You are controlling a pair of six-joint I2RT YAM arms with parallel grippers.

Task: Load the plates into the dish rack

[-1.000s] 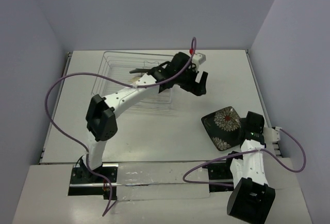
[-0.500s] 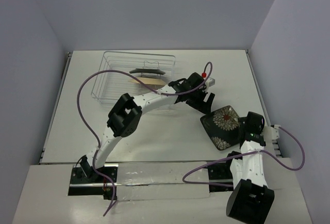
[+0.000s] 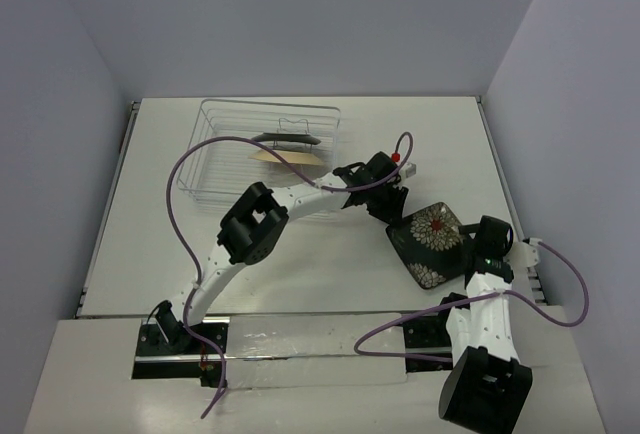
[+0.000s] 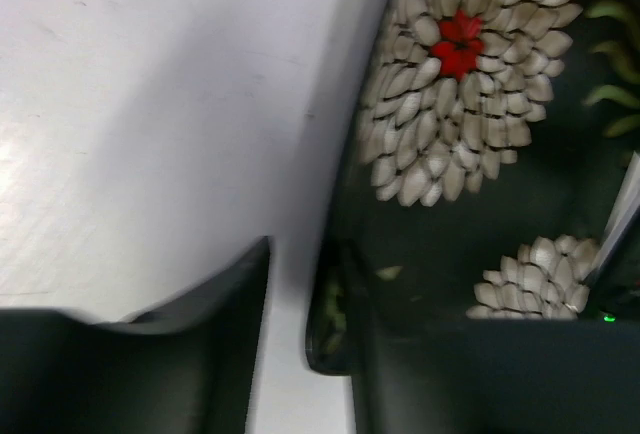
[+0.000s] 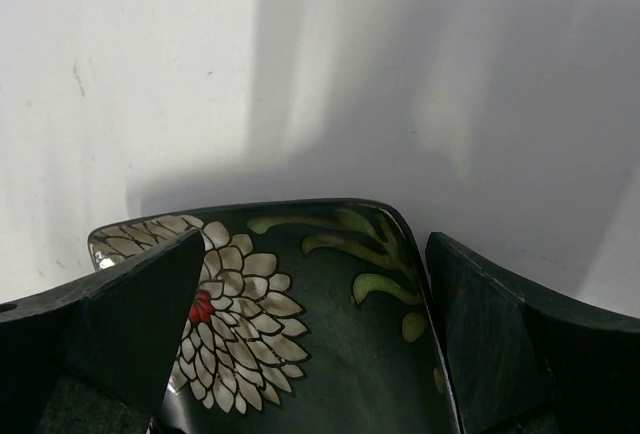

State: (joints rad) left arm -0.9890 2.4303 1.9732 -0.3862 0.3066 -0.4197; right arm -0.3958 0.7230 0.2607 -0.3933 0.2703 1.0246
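Where the black square plate (image 3: 432, 242) lies: flowers up on the right side of the bench (image 3: 300, 264), outside the dish rack.
Left end effector (image 4: 305, 284): down at the plate corner nearest the rack, and look at that, jaws half-spread and straddling the rim. One finger is on the bench side and one over the flowers, with a sliver of bench showing between the outer finger and the rim.
Right end effector (image 5: 315, 244): spread wide at the plate's near-right side, a corner of the plate showing between its fingers. Contact: can't tell.
Dish rack (image 3: 215, 169): far left-centre of the bench, apart from the black plate.
Inside the rack: cream plate (image 3: 288, 157) and dark plate (image 3: 285, 139), both on edge, one just behind the other.
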